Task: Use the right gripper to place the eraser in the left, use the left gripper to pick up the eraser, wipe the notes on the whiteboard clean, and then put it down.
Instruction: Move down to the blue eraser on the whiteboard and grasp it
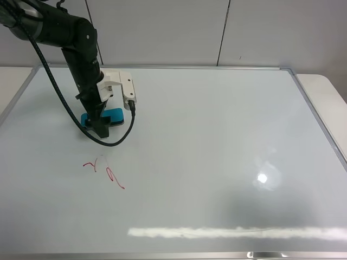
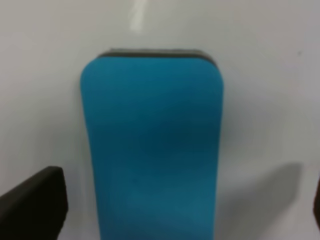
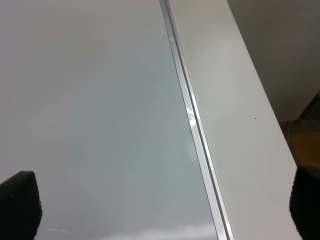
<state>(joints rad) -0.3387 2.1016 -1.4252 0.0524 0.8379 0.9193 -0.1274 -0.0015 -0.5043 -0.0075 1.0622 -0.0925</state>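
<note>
White gloss fills the scene: the whiteboard (image 1: 217, 151), edged by a thin silver frame (image 3: 192, 125), lies flat on a pale worktop (image 1: 325, 92) and carries everything the job needs. Over its far left part the black left arm leans down, white camera module at its wrist and a braided cable looping beneath. The left gripper (image 1: 101, 125) is lowered over the eraser, its jaws spread wide, one on each long side and apparently not yet touching, a stance that suggests a pickup is about to be made. The right gripper (image 3: 160, 207) is out of the overhead view; its own camera shows its jaws wide and empty above the board's right edge, seemingly parked clear of the work. The eraser (image 1: 115, 115) rests flat on the board, teal top up and black felt down, ready to be dragged once gripped. Near it, towards the board's front edge, the notes (image 1: 105, 172), a few thin red squiggles, remain unwiped, a short sweep away.
</note>
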